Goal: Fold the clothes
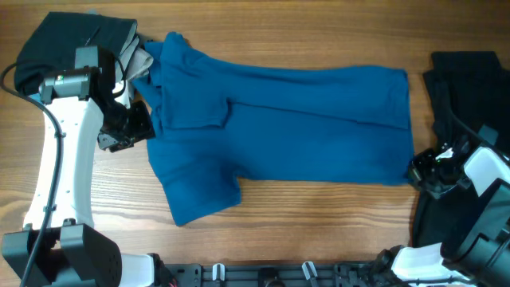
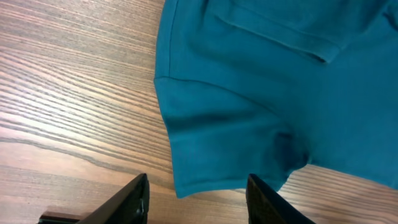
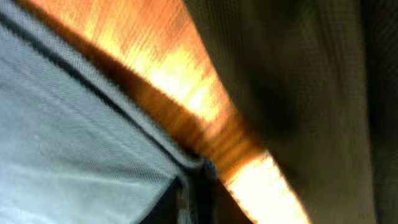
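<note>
Presently the left gripper [image 2: 197, 190] is seen with its jaws part open and nothing between them, held over the wooden table [image 2: 62, 93] just beside a sleeve of the royal-blue T-shirt [image 1: 303, 127]. The right gripper [image 1: 421, 169] is set at the shirt's near right corner. It is nearly closed. The shirt is spread across mid-table. A black bundle [image 1: 64, 40] lies beyond its left end and a black garment [image 1: 462, 80] to its right.

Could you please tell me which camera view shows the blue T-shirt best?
The overhead view: almost the whole blue T-shirt lies spread there. The left wrist view shows only one sleeve area; the right wrist view is a blurred close-up of fabric.
</note>
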You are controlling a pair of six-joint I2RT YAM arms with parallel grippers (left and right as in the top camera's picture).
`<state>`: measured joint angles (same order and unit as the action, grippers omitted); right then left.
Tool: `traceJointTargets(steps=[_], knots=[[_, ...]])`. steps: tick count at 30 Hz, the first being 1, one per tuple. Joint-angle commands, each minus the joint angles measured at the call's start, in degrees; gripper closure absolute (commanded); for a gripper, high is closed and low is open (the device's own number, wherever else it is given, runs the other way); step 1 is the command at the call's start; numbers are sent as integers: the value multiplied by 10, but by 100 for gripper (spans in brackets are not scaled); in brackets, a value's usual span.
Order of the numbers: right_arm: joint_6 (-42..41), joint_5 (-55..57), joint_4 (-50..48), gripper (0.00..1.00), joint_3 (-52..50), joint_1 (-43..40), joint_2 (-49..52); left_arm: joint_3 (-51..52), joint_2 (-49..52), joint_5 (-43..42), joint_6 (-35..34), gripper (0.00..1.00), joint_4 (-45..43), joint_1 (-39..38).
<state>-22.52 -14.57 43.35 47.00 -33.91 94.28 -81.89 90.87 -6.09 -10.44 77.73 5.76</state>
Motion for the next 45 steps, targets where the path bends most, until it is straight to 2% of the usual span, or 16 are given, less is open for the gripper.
traceJointTargets(steps=[1, 6, 10, 15, 19, 25, 27, 29, 31, 35, 38, 41, 45], knots=[[16, -3, 66, 93, 52, 3, 0, 10, -1, -9, -26, 48, -2, 4], [29, -8, 119, 94, 113, 3, -20, 108, -1, -32, -38, 46, -21, 4], [31, -34, 87, 93, 115, 3, -20, 224, -1, -98, -54, 42, -115, 4], [30, -70, 56, 93, 115, 3, -20, 332, -1, -96, -68, 36, -194, 4], [30, -71, 51, 93, 115, 3, -20, 371, -1, -47, -100, 36, -261, 4], [30, -72, 50, 93, 115, 3, -20, 371, 11, 13, -113, 40, -336, 4], [30, -72, 51, 93, 115, 3, -20, 371, 18, 6, -113, 50, -349, 4], [30, -72, 53, 93, 115, 3, -20, 371, 21, -21, -113, 65, -337, 4], [31, -74, 59, 93, 115, 3, -20, 371, 21, -50, -112, 94, -327, 4], [37, -80, 100, 94, 129, 3, -21, 314, 20, -61, -97, 96, -267, 9], [65, -68, 173, 95, 172, 3, -21, 211, 14, -56, -63, 96, -180, 20], [78, -56, 219, 95, 216, 3, -21, 105, 13, -10, -63, 96, -112, 30], [82, -64, 202, 96, 232, 3, -20, 31, 13, 4, -60, 96, -114, 29]])
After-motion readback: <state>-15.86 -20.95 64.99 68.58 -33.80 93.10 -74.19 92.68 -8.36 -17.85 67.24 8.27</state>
